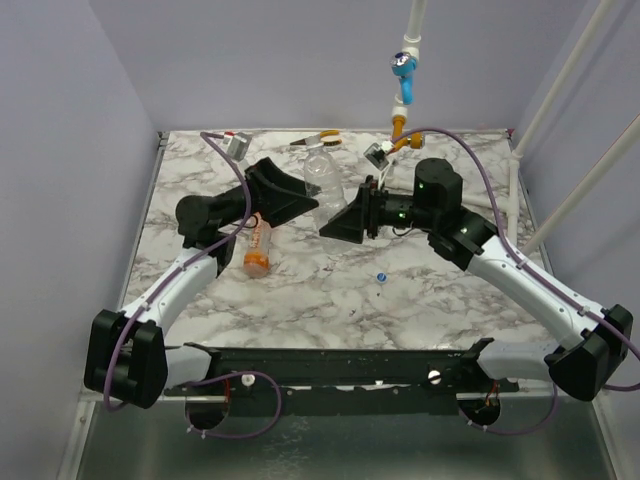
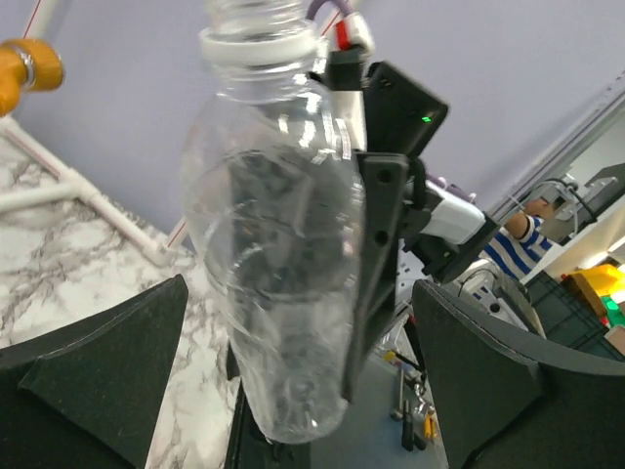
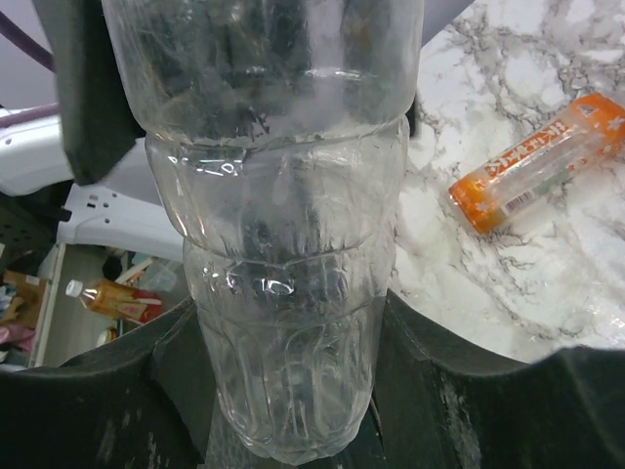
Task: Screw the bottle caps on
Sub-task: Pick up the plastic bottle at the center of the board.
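Right gripper [image 1: 336, 221] clamped on upright clear bottle [image 1: 322, 182], left gripper [image 1: 302, 196] gaping wide around it, orange bottle [image 1: 258, 246] lying on table [image 1: 450, 300], blue cap [image 1: 381, 277] apart.

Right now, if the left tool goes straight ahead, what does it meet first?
The clear bottle, gripped by the right tool. It sits dead ahead of the open left tool, in line with its gap. Depth is hard to judge, but it looks close.
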Robot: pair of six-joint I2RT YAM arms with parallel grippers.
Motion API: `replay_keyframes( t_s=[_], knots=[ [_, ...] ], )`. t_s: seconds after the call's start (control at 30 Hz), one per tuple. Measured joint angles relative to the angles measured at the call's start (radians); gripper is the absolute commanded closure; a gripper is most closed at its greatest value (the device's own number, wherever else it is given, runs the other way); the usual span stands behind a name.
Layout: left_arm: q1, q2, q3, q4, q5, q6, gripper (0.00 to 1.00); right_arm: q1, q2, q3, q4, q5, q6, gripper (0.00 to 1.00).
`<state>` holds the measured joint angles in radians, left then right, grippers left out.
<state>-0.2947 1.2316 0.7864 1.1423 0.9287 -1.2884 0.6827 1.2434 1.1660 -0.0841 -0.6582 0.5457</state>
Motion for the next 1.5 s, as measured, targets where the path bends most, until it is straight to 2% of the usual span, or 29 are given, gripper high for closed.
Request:
replay_keyframes(
  t_s=[0.27,0.37,0.53,0.8,0.93,1.03,1.13,1.2,1.3,1.33,1.5],
  knots=[
    [-0.09,0.007,0.094,-0.306,0.007,0.212,0.01,0.057,0.032,0.026,-0.044,0.034,-0.038,0.52],
    [-0.103,0.007,0.106,-0.341,0.005,0.248,0.04,0.058,0.042,0.022,-0.047,0.051,-0.042,0.52],
    [-0.107,0.007,0.105,-0.388,-0.016,0.279,0.17,0.06,0.039,-0.006,-0.034,0.098,-0.04,0.52],
    [-0.133,-0.004,0.054,-0.394,-0.133,0.299,0.18,0.065,0.009,-0.118,0.103,0.154,0.04,0.53],
    [-0.149,-0.008,0.038,-0.397,-0.182,0.304,0.29,0.074,0.008,-0.155,0.168,0.186,0.061,0.53],
    [-0.154,-0.008,0.038,-0.393,-0.201,0.309,0.43,0.082,0.004,-0.16,0.191,0.208,0.064,0.52],
    [-0.158,-0.008,0.038,-0.386,-0.219,0.315,0.49,0.087,-0.002,-0.161,0.2,0.232,0.063,0.42],
    [-0.159,-0.008,0.038,-0.384,-0.222,0.323,0.52,0.089,-0.003,-0.162,0.2,0.243,0.061,0.28],
    [-0.159,-0.008,0.044,-0.41,-0.221,0.368,0.53,0.089,-0.006,-0.161,0.172,0.286,0.066,0.03],
    [-0.16,-0.008,0.05,-0.425,-0.221,0.386,0.53,0.087,-0.01,-0.159,0.144,0.313,0.069,0.0],
    [-0.167,-0.019,0.1,-0.611,-0.224,0.589,0.52,0.085,-0.079,-0.15,-0.072,0.458,0.085,0.0]
  ],
)
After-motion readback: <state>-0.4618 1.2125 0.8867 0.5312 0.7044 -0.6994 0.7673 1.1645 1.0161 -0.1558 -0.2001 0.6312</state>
